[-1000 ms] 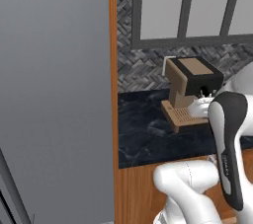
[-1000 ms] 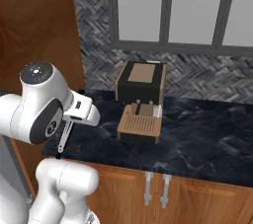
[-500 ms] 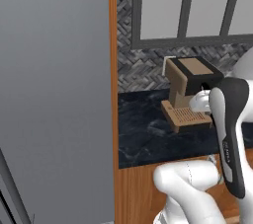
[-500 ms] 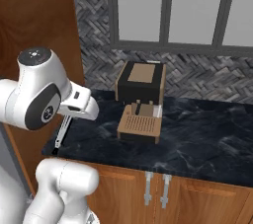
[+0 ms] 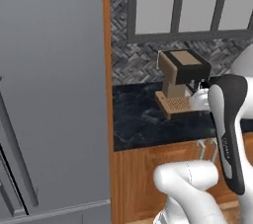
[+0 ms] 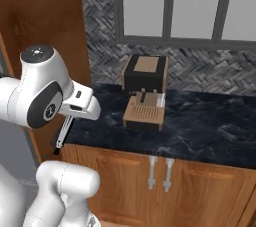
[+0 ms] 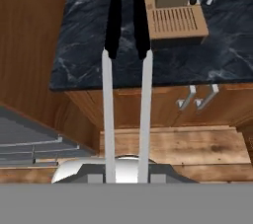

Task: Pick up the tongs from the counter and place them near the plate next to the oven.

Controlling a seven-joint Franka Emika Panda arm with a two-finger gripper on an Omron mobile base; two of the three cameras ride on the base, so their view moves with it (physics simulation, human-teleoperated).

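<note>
while gripped, the tongs (image 7: 126,55) show black tips, silver-white arms.

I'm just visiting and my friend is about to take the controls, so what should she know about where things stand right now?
Pincer: shut on the tongs, which are lifted off the counter.
Tongs: in the air by the counter's left end, beside the tall wooden panel; their black tips point toward the coffee machine.
Done: pickup.
Left: carry the tongs to the plate next to the oven, set them down near it, and open the pincer.
</note>
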